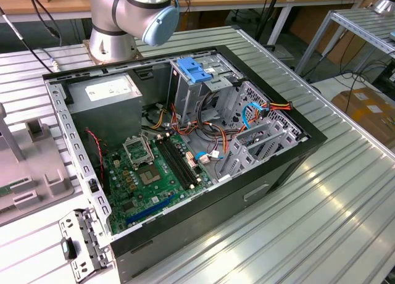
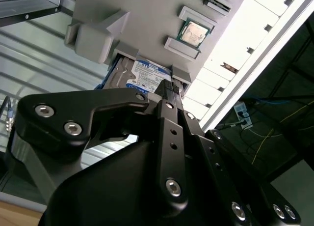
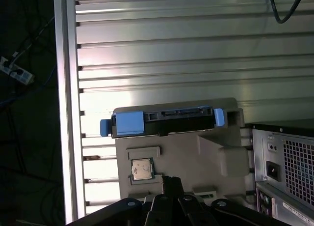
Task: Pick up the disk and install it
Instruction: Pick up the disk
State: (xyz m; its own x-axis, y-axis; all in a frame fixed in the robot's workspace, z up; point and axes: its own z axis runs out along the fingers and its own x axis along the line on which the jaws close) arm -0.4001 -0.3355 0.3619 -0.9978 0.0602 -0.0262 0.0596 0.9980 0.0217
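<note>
Silver rectangular metal disk (image 3: 164,119) with blue plastic side rails, seated in a grey moulded holder (image 3: 216,157) on the ribbed aluminium table (image 3: 171,54), beside the black computer case (image 3: 284,162). The black gripper (image 2: 167,91) hangs near the disk without touching it, fingers together and holding nothing.

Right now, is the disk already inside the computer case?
No, the disk sits in a grey holder outside the computer case.
</note>
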